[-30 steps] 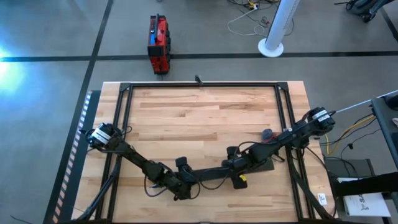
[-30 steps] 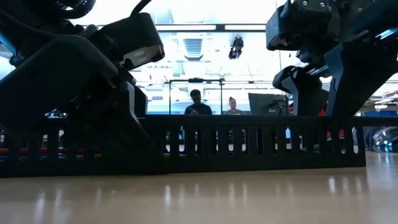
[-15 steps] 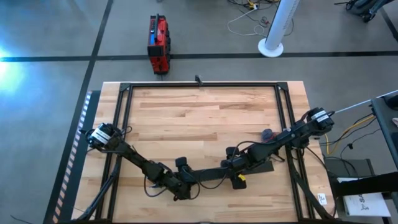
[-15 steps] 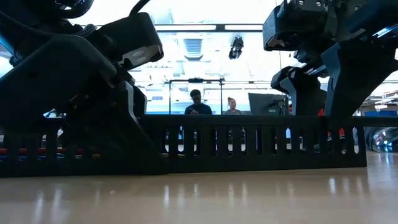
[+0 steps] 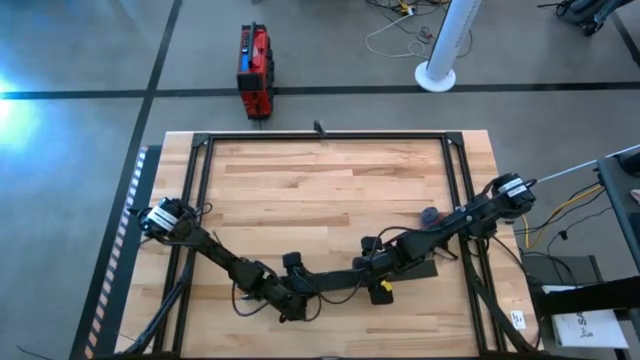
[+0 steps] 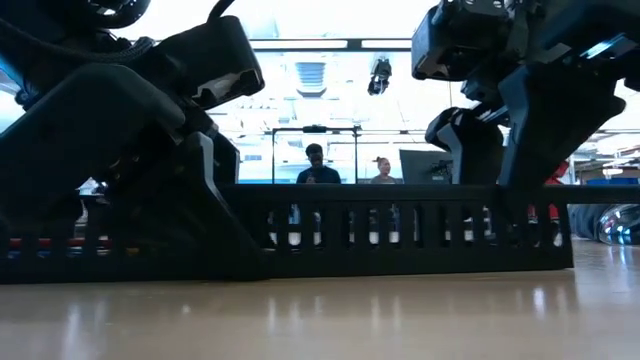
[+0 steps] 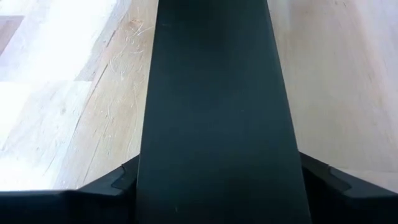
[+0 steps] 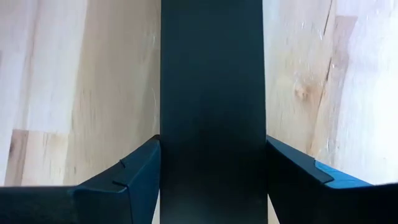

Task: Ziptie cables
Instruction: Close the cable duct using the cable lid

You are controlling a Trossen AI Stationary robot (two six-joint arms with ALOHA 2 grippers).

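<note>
The cables (image 6: 30, 243) show only as slivers of red, orange and blue through the slots at one end of the black slotted bar (image 6: 400, 235), in the low view beneath the left arm. That bar lies flat on the wooden table (image 5: 320, 190), toward its 6 o'clock edge.

The left gripper (image 5: 300, 292) straddles the bar's 7 o'clock end; whether it grips or merely brackets the bar cannot be told. The right gripper (image 5: 375, 268) sits near the bar's middle, its fingers (image 8: 134, 171) pressed flush on both sides of the bar. A small yellow piece (image 5: 383, 289) is fixed on that gripper.

On the floor past the table are a red case (image 5: 255, 70) at 11 o'clock and a white pole base (image 5: 437, 75) at 1 o'clock.
</note>
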